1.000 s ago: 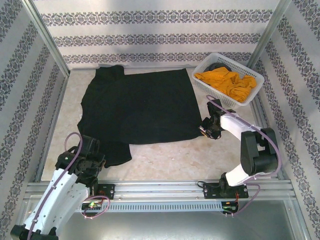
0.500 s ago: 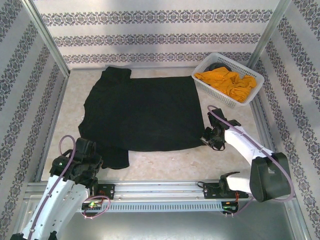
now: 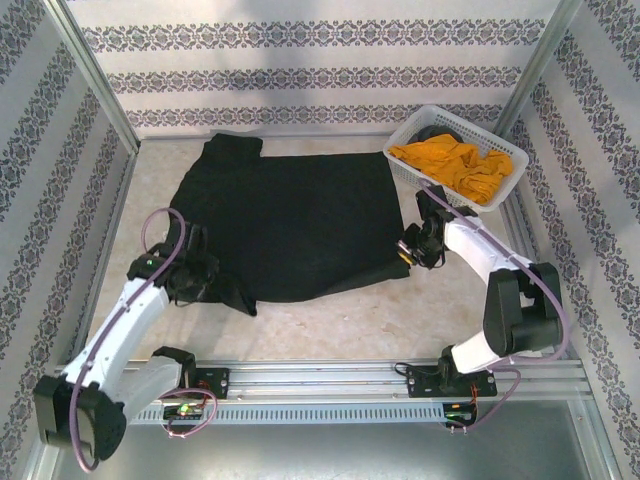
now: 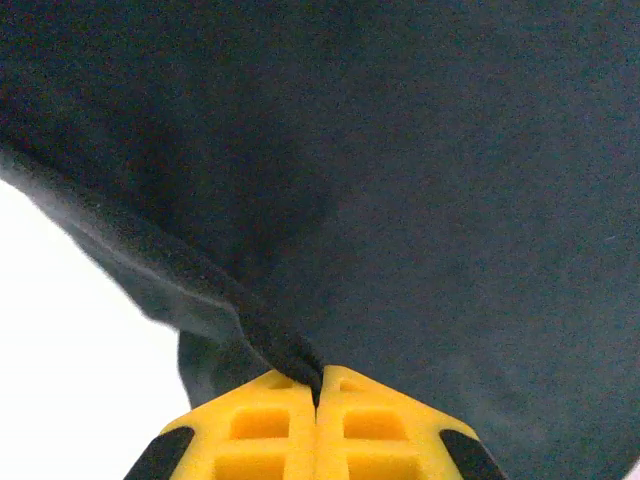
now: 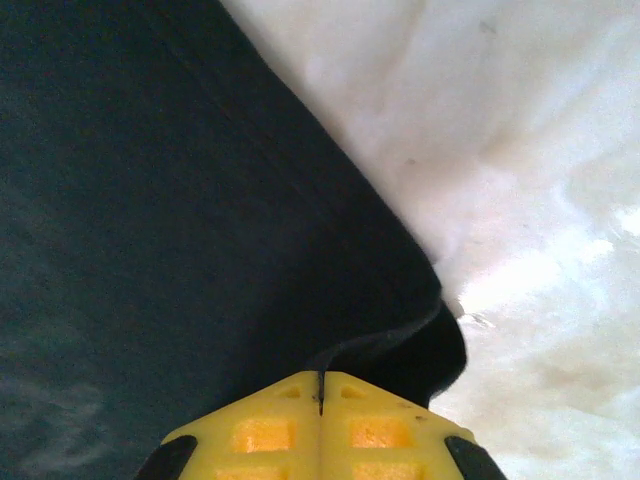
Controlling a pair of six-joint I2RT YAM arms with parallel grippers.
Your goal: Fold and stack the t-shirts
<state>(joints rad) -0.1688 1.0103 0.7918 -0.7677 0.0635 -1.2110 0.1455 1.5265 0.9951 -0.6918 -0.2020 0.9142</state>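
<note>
Two corners of the black t-shirt are pinched. My left gripper is clenched on the lower-left corner, and my right gripper is clenched on the lower-right one. I see the shirt spread flat across the middle of the frame. The mustard-orange t-shirt lies bunched in the white basket at upper right.

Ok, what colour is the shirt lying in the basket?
The shirt in the basket is mustard-orange, clearest in the top external view.
</note>
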